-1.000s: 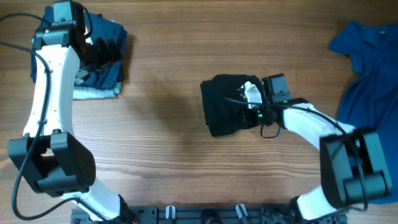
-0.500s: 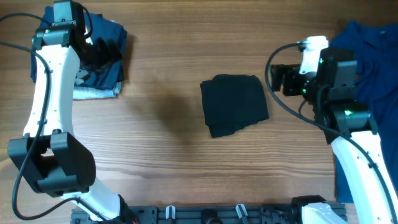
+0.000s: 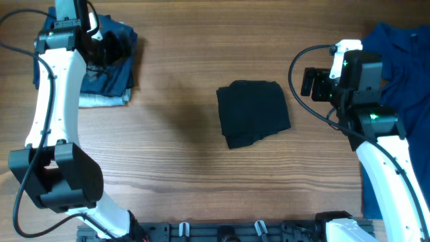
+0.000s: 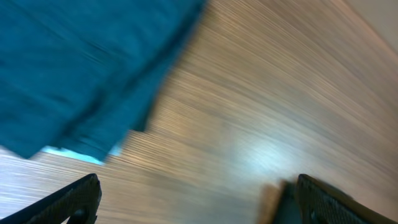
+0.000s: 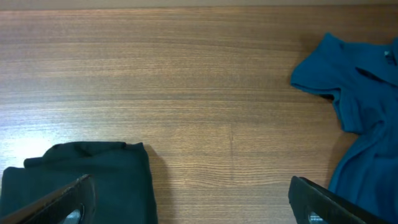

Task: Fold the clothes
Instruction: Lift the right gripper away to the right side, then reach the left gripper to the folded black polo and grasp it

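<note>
Black shirt (image 3: pixel 253 112) folded, table (image 3: pixel 175 141) centre; blue shirt (image 3: pixel 406 81) heaped at right edge. Left claw (image 3: pixel 114 48) above folded pile (image 3: pixel 114 84), right claw (image 3: pixel 308 84) between shirts: both spread wide, empty. Fabric soft, light, limp; likely pinch shoulders.

The wooden table (image 3: pixel 175 134) carries a folded black shirt (image 3: pixel 254 113), a folded stack (image 3: pixel 117 77) and a loose blue shirt (image 3: pixel 403 54).

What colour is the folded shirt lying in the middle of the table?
Black, plain with no visible pattern; the overhead view shows the folded shirt best.
</note>
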{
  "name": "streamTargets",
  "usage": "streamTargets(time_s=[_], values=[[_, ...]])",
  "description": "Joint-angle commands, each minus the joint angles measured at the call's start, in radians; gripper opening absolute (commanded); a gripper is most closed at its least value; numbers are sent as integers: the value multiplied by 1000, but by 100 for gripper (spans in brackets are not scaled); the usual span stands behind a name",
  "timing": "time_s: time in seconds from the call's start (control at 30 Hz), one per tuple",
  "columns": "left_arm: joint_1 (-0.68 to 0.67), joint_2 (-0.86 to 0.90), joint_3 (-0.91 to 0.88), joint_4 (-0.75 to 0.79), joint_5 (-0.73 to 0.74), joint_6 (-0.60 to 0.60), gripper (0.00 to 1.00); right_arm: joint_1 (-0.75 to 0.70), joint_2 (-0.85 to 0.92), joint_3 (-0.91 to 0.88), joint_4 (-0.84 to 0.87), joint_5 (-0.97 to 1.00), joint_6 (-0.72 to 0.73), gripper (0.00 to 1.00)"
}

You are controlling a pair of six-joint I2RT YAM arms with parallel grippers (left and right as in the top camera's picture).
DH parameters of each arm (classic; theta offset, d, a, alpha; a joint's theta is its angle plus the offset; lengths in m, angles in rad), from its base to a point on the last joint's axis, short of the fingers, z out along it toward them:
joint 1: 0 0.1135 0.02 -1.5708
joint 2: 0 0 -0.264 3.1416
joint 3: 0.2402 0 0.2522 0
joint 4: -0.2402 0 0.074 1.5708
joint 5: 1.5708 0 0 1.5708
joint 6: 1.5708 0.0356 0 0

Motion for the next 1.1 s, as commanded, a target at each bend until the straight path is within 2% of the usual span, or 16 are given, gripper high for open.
streamTargets(time_s=[0.0, 0.1, 0.27, 0.33, 0.4, 0.53, 0.73, 0.87, 1.07], values=[[-83, -20, 10, -56, 171, -7, 100, 0, 11, -3, 1, 22, 0, 99], [-254, -18, -27, -61, 117, -100, 100, 0, 11, -3, 1, 22, 1, 99], [-616, -14, -69, -55, -192, -383, 100, 0, 11, -3, 1, 22, 1, 99], [-737, 5, -69, -50, -317, -463, 100, 0, 11, -3, 1, 22, 1, 99], [-820, 40, -69, -28, -385, -478, 100, 0, 11, -3, 1, 22, 1, 99], [-861, 140, -69, -26, -374, -526, 100, 0, 11, -3, 1, 22, 1, 100], [-826, 238, -74, -21, -335, -582, 100, 0, 11, -3, 1, 22, 0, 100], [-811, 238, -166, 118, -222, -570, 100, 0, 11, -3, 1, 22, 1, 99], [-798, 239, -309, 229, -209, -575, 100, 0, 11, -3, 1, 22, 1, 100]])
